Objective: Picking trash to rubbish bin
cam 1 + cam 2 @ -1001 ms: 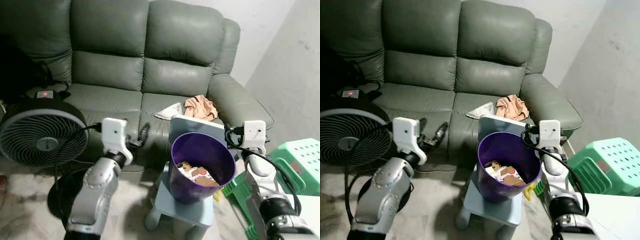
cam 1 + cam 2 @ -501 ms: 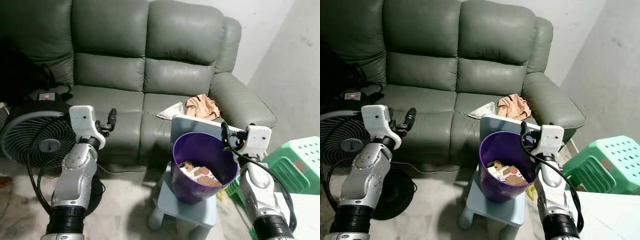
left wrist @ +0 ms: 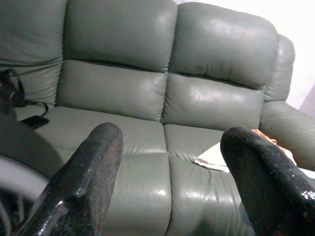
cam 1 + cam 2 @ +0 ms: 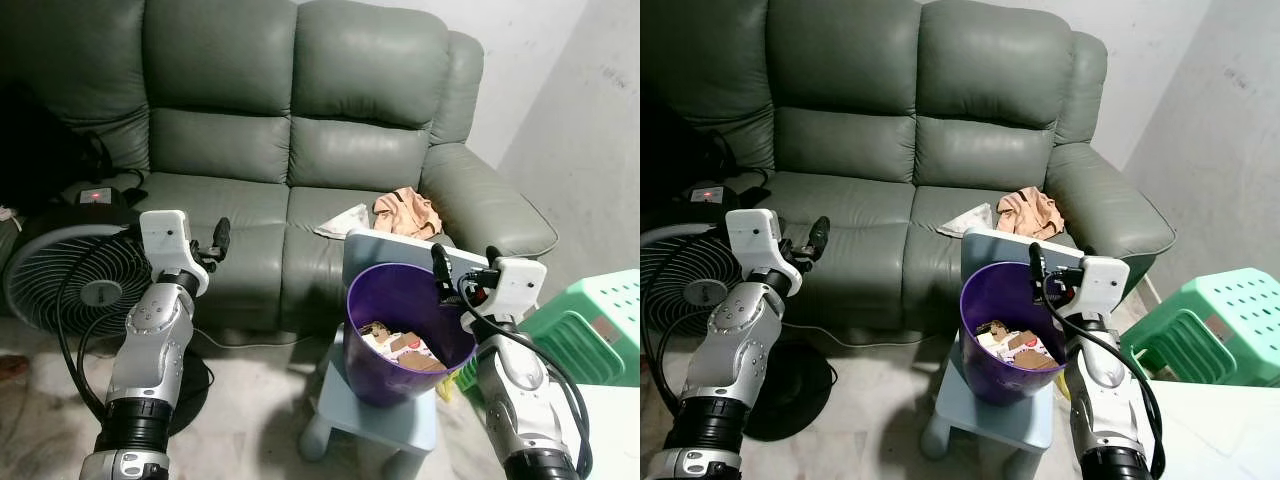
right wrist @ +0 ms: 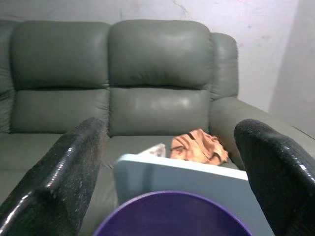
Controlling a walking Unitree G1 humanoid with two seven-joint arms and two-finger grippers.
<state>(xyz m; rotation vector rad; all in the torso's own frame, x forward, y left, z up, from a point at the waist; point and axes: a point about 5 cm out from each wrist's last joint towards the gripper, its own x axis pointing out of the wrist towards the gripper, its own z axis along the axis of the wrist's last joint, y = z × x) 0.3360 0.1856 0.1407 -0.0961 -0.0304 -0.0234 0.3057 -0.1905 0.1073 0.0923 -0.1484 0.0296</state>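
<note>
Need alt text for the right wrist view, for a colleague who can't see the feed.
Open right gripper, empty, its two black fingers framing the purple bin's rim below. Behind the bin stand a pale blue chair back and a grey-green sofa with a crumpled peach cloth.

left gripper agape, right gripper agape, raised

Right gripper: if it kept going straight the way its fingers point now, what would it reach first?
Most likely the pale blue chair back just behind the purple bin. The open right gripper aims over the bin's rim toward the sofa; depth is uncertain.
</note>
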